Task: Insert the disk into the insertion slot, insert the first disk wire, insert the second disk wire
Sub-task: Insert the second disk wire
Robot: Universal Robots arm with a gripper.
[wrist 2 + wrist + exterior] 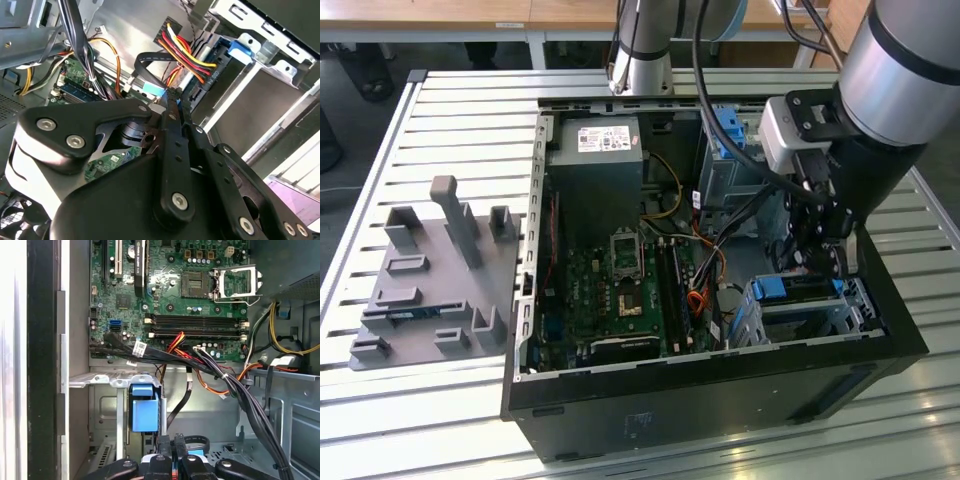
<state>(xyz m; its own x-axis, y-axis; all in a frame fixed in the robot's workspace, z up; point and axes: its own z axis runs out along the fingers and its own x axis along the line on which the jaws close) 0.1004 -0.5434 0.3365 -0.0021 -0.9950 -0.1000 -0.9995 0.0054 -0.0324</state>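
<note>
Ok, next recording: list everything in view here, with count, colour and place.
Computer case: one, black, open on the slatted table.
Motherboard: one, green, on the case floor.
Power supply: one, grey, at the case's far end.
Insertion slot: one, grey cage with a blue tab, at the exterior view's right.
Wire bundle: red, yellow, orange and black, beside the slot.
Fixture plate: one, grey, at the exterior view's left.
Gripper: one, black, jaws down by the slot.
</note>
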